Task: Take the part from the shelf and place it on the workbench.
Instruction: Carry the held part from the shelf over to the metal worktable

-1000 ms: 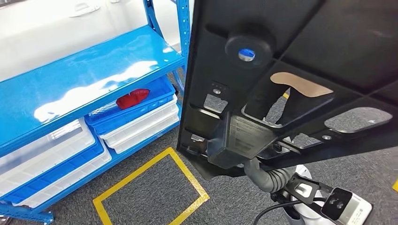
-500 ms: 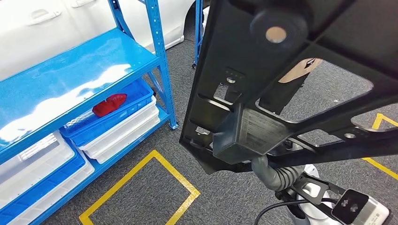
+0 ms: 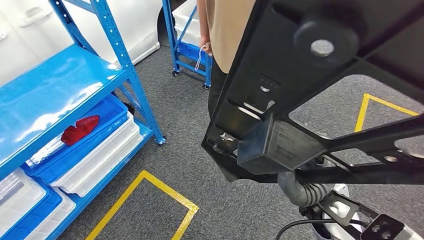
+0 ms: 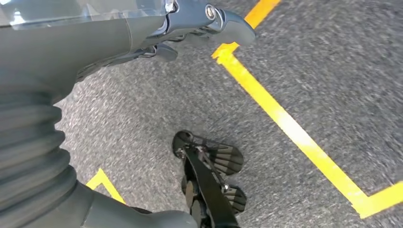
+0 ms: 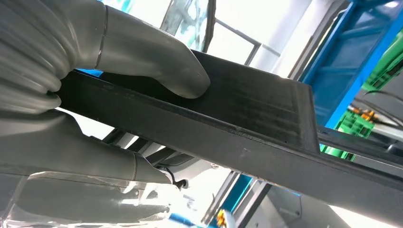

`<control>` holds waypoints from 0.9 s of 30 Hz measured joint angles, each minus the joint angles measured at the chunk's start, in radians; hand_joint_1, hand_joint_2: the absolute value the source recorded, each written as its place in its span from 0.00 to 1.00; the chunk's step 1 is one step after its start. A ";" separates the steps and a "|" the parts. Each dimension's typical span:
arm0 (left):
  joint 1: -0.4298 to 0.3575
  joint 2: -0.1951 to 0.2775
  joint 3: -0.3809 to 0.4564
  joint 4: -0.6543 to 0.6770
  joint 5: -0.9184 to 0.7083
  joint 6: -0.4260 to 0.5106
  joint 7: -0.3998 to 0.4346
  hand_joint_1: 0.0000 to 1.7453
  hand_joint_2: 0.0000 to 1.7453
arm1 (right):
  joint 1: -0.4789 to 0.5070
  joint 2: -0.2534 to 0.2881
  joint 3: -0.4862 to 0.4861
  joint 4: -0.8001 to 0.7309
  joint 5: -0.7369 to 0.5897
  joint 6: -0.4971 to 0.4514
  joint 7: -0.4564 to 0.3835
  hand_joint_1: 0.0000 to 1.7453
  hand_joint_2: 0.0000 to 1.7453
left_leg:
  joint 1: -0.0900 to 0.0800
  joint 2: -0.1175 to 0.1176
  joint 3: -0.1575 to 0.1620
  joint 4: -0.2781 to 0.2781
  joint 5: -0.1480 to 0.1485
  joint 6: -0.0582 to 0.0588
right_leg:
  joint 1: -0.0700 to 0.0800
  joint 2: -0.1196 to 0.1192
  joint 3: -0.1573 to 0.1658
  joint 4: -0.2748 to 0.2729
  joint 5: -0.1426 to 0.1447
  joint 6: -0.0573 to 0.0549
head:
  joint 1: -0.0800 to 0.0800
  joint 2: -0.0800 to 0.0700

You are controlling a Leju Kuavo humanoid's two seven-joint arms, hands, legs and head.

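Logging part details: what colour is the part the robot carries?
Black; the part shows best in the head view.

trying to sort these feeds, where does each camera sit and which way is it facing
Head view: high on the body, looking forward and down at grey carpet, a blue shelf, a person and the black part held close in front; the right arm's ribbed cover shows below the part.
Left wrist view: behind the left robot hand, looking down at carpet and yellow tape.
Right wrist view: behind the right robot hand, which grips the part's edge.
Shared: the part in head and right wrist views; carpet and tape in head and left wrist views.
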 joint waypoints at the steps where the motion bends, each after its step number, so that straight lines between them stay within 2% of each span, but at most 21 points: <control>1: -0.001 0.002 0.001 0.000 0.000 0.000 0.000 0.00 1.00 | 0.000 0.000 0.000 0.000 0.000 -0.001 0.000 1.00 1.00 | 0.000 -0.022 0.030 -0.070 0.032 0.004 | 0.001 0.012 -0.001 0.003 0.000 0.002 | 0.000 0.000; 2: -0.001 0.004 0.001 0.000 0.000 0.000 0.000 0.00 1.00 | 0.000 0.000 -0.001 0.000 0.000 -0.002 0.000 1.00 1.00 | 0.001 -0.041 0.053 -0.126 0.053 0.007 | 0.001 0.024 -0.003 0.006 0.000 0.006 | 0.000 0.000; 4: -0.002 0.007 0.002 0.000 0.000 -0.001 -0.001 0.00 1.00 | 0.000 -0.001 -0.002 0.000 0.000 -0.003 0.000 1.00 1.00 | -0.001 -0.059 0.069 -0.169 0.058 0.011 | -0.003 0.046 -0.012 0.008 0.004 0.019 | 0.000 0.000; 5: -0.003 0.008 0.002 0.000 0.000 -0.001 -0.001 0.00 1.00 | 0.001 -0.001 -0.004 0.000 0.000 -0.003 0.000 1.00 1.00 | -0.002 -0.049 0.070 -0.174 0.061 0.015 | -0.005 0.057 -0.015 0.006 0.007 0.027 | 0.000 0.000; 6: -0.005 0.008 0.002 0.000 0.000 -0.001 -0.001 0.00 1.00 | 0.002 -0.003 -0.006 -0.001 0.000 -0.003 0.000 1.00 1.00 | -0.001 -0.037 0.072 -0.180 0.065 0.020 | -0.006 0.058 -0.017 0.006 0.008 0.032 | 0.000 0.000; 7: -0.007 0.009 0.002 0.000 0.000 -0.002 -0.002 0.00 1.00 | 0.002 -0.004 -0.008 -0.002 0.000 -0.003 0.000 1.00 1.00 | 0.001 -0.026 0.075 -0.187 0.071 0.027 | -0.005 0.044 -0.022 0.015 0.002 0.037 | 0.001 0.000; 8: -0.008 0.009 0.002 0.000 0.000 -0.004 -0.003 0.00 1.00 | 0.000 -0.006 -0.010 -0.003 0.000 -0.004 0.000 1.00 1.00 | 0.002 -0.013 0.077 -0.193 0.075 0.033 | -0.003 0.019 -0.035 0.041 -0.016 0.041 | 0.004 0.000; 10: -0.007 0.009 0.002 0.000 -0.001 -0.013 -0.005 0.00 1.00 | -0.004 -0.011 -0.011 -0.005 0.000 -0.005 0.000 1.00 1.00 | -0.001 0.011 0.078 -0.198 0.079 0.041 | -0.004 -0.038 -0.090 0.156 -0.078 0.049 | 0.008 0.000; 11: -0.006 0.009 0.002 0.000 -0.001 -0.017 -0.006 0.00 1.00 | -0.005 -0.013 -0.012 -0.005 0.001 -0.007 0.001 1.00 1.00 | -0.004 0.025 0.077 -0.198 0.078 0.042 | -0.007 -0.051 -0.122 0.223 -0.106 0.052 | 0.009 0.000; 12: -0.005 0.009 0.002 0.000 -0.001 -0.019 -0.006 0.00 1.00 | -0.004 -0.015 -0.012 -0.005 0.003 -0.008 0.002 1.00 1.00 | -0.005 0.037 0.076 -0.198 0.078 0.043 | -0.011 -0.057 -0.144 0.270 -0.119 0.056 | 0.009 0.000; 13: -0.006 0.009 0.002 0.000 -0.001 -0.019 -0.004 0.00 1.00 | -0.002 -0.016 -0.011 -0.005 0.009 -0.011 0.003 1.00 1.00 | -0.006 0.050 0.076 -0.198 0.077 0.042 | -0.013 -0.060 -0.148 0.280 -0.114 0.058 | 0.009 0.000; 14: -0.007 0.007 0.002 0.000 -0.001 -0.019 -0.002 0.00 1.00 | 0.000 -0.017 -0.010 -0.005 0.017 -0.015 0.003 1.00 1.00 | -0.006 0.061 0.077 -0.197 0.075 0.041 | -0.015 -0.065 -0.129 0.247 -0.091 0.060 | 0.009 0.000; 15: -0.008 0.005 0.002 0.000 0.000 -0.019 -0.001 0.00 1.00 | 0.001 -0.017 -0.009 -0.005 0.028 -0.019 0.002 1.00 1.00 | -0.006 0.072 0.079 -0.197 0.073 0.039 | -0.016 -0.078 -0.091 0.180 -0.059 0.060 | 0.009 0.000; 17: -0.008 0.000 0.003 0.000 0.001 -0.020 0.002 0.00 1.00 | 0.002 -0.017 -0.006 -0.006 0.044 -0.026 0.002 1.00 1.00 | -0.009 0.090 0.082 -0.193 0.068 0.030 | -0.011 -0.117 -0.019 0.045 -0.017 0.051 | 0.008 0.000; 18: -0.009 -0.002 0.003 0.000 0.002 -0.021 0.002 0.00 1.00 | 0.000 -0.017 -0.004 -0.006 0.046 -0.027 0.002 1.00 1.00 | -0.011 0.098 0.083 -0.192 0.065 0.025 | -0.007 -0.129 -0.001 0.009 -0.010 0.045 | 0.008 0.000; 19: -0.009 -0.004 0.004 0.000 0.004 -0.021 0.004 0.00 1.00 | -0.002 -0.018 -0.004 -0.007 0.044 -0.026 0.002 1.00 1.00 | -0.012 0.105 0.084 -0.192 0.063 0.019 | -0.003 -0.131 0.002 -0.002 -0.012 0.038 | 0.008 0.000; 21: -0.011 -0.012 0.006 0.000 0.009 -0.018 0.006 0.00 1.00 | -0.009 -0.020 -0.002 -0.007 0.032 -0.023 0.007 1.00 1.00 | -0.010 0.117 0.088 -0.191 0.059 0.008 | -0.002 -0.109 0.001 -0.005 -0.008 0.026 | 0.007 0.000; 23: -0.013 -0.020 0.008 0.000 0.010 -0.016 0.011 0.00 1.00 | -0.016 -0.027 -0.006 -0.007 0.003 -0.012 0.011 1.00 1.00 | -0.006 0.088 0.078 -0.159 0.032 -0.001 | -0.007 -0.089 0.005 -0.013 -0.003 0.014 | 0.006 0.000; 25: -0.010 -0.027 0.010 0.000 0.009 -0.016 0.027 0.00 1.00 | -0.013 -0.038 -0.024 -0.007 -0.035 0.017 0.011 1.00 1.00 | -0.002 0.039 0.032 -0.051 -0.030 -0.005 | -0.007 -0.071 0.007 -0.017 0.001 0.006 | 0.003 0.000; 26: -0.007 -0.031 0.010 0.000 0.005 -0.015 0.039 0.00 1.00 | -0.008 -0.045 -0.038 -0.007 -0.048 0.036 0.012 1.00 1.00 | -0.002 0.026 -0.002 0.020 -0.062 -0.006 | -0.006 -0.060 0.006 -0.017 0.001 0.004 | 0.002 0.000; 27: -0.003 -0.035 0.010 0.001 0.000 -0.013 0.051 0.00 1.00 | -0.002 -0.050 -0.054 -0.008 -0.054 0.052 0.014 1.00 1.00 | -0.001 0.020 -0.029 0.076 -0.078 -0.006 | -0.005 -0.048 0.006 -0.017 0.002 0.003 | 0.002 0.000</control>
